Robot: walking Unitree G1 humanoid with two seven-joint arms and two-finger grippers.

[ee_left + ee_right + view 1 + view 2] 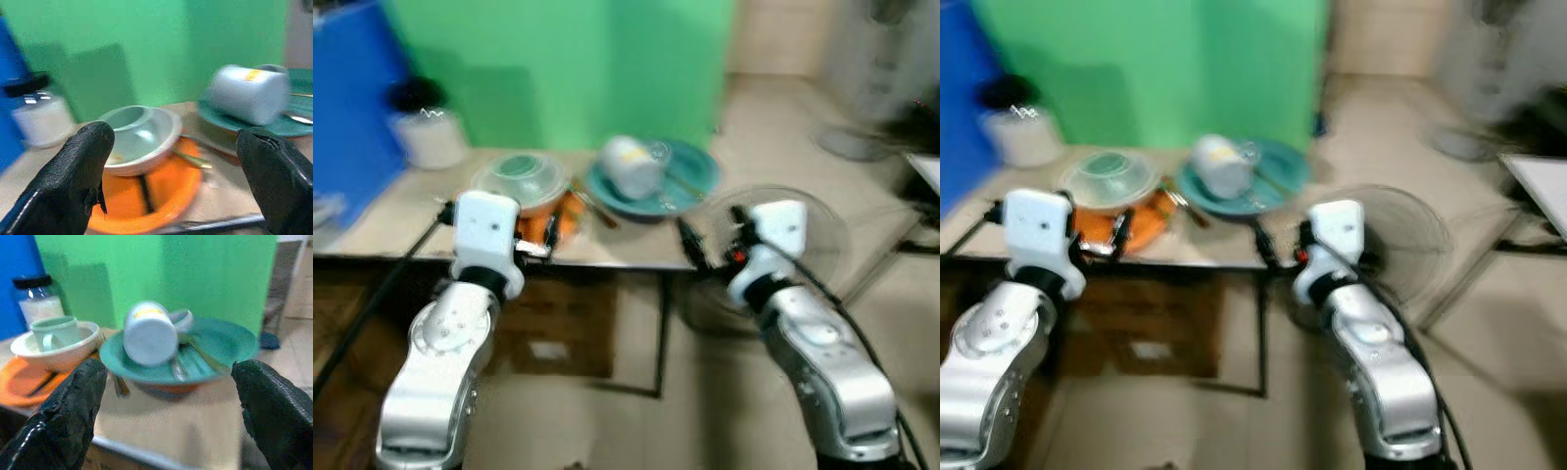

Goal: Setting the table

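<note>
A: Where are the 2 grippers sitting?

B: Both are hovering at the near edge of the table. The left gripper is holding its black fingers wide apart with nothing between them, and the right gripper is doing the same, spread and gripping nothing.

A: What is lying just beyond the left one?

B: A pale, smooth bowl is resting on a flat orange plate, just ahead of the fingers and not touching them. A small pale-green cup is standing inside that bowl, and a thin metal utensil is poking out from beside the bowl over the plate (which kind, I cannot tell through the blur).

A: And ahead of the right one?

B: A wide, round teal plate is sitting near the table's right end. A white cylindrical mug is lying on its side in it, base facing the wrist camera, with cutlery lying across the plate beside it. The plate is facing the gap between the fingers, apart from them.

A: Anything crowding the area?

B: A jar with a dark lid and white contents is standing at the back left of the table, well apart from the dishes. A green panel is rising behind the table, with a blue one to its left. On the floor to the right, a round wire-guarded fan is standing just behind the right arm.
</note>
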